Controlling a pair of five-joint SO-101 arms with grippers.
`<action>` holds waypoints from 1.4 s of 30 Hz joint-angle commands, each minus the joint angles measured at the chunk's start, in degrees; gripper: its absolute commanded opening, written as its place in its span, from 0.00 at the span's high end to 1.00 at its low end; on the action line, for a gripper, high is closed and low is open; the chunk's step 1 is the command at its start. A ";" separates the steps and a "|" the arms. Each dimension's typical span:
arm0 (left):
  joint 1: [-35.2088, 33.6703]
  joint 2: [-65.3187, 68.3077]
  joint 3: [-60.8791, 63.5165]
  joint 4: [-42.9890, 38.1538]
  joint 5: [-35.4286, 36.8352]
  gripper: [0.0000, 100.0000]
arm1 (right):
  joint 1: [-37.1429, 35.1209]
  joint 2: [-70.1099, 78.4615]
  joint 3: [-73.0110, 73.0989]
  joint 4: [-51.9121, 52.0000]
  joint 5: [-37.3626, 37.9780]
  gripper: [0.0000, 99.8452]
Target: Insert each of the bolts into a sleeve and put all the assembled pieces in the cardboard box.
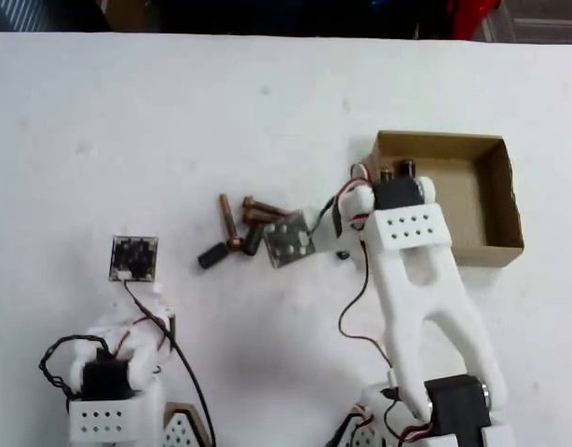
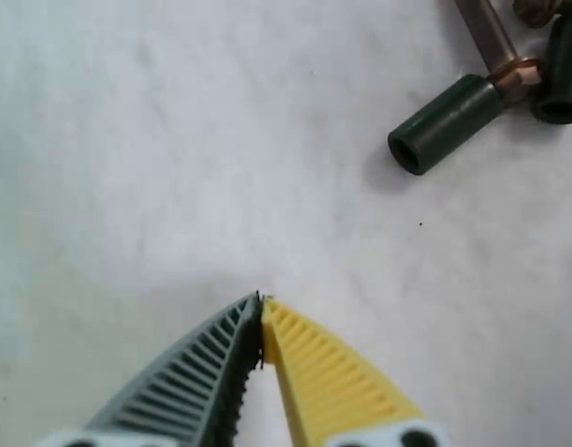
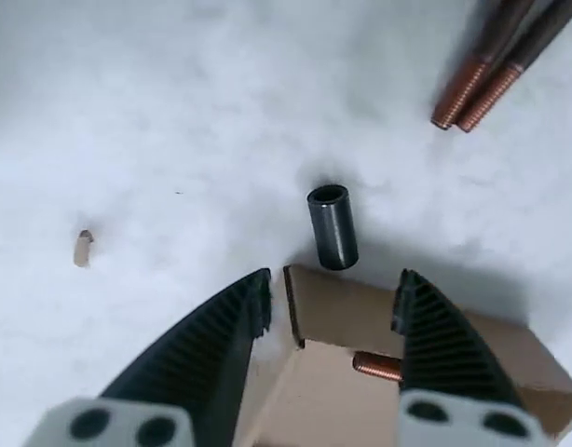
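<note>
The right end effector (image 3: pixel 334 279) had its black ribbed fingers (image 3: pixel 232 335) spread wide and gripped nothing. It hung over one corner of the cardboard box (image 3: pixel 347 312). Inside the box lay a boxed bolt (image 3: pixel 374 365), of which only the copper threaded end showed, the rest being hidden behind a finger. A loose sleeve (image 3: pixel 331 225), dark and hollow, lay on the surface just beside that corner, outside the box. Two far bolts (image 3: pixel 486 79) lay side by side and were cut off at the frame edge.

The left end effector (image 2: pixel 260 305) had one grey and one yellow finger closed tip to tip, with nothing between them. It sat over bare surface at the near left. A green sleeve (image 2: pixel 446 123) lay beyond it with a copper bolt head (image 2: pixel 511 70) against its end, and whether the two were joined could not be told. A second sleeve (image 2: pixel 558 82) was partly cut off.

From above, the white surface (image 1: pixel 128 112) was faintly scuffed. A heap of bolts and sleeves (image 1: pixel 247 216) lay at the centre, and the cardboard box (image 1: pixel 507 196) stood to the right of it. The room beyond the far edge was dark, with a red object (image 1: pixel 472 14) at the far right.
</note>
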 commanded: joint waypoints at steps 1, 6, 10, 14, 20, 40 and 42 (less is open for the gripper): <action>-0.40 -1.27 -0.18 0.35 -0.53 0.98 | -0.22 -2.07 3.69 -7.52 4.13 0.81; -0.40 -1.27 -0.18 0.35 -0.53 0.98 | 0.04 -1.98 9.58 -14.29 5.89 0.81; -0.40 -1.27 -0.18 0.35 -0.53 0.98 | 0.31 -1.89 12.57 -17.98 5.89 0.81; -0.40 -1.27 -0.18 0.35 -0.53 0.98 | 0.31 -1.63 14.33 -21.93 5.98 0.81; -0.40 -1.27 -0.18 0.35 -0.53 0.98 | 3.65 5.93 13.98 -27.91 5.71 0.81; -0.40 -1.27 -0.18 0.35 -0.53 0.98 | 5.49 15.08 13.98 -33.19 5.36 0.82; -0.40 -1.27 -0.18 0.35 -0.53 0.98 | 5.23 15.16 13.98 -33.19 5.36 0.84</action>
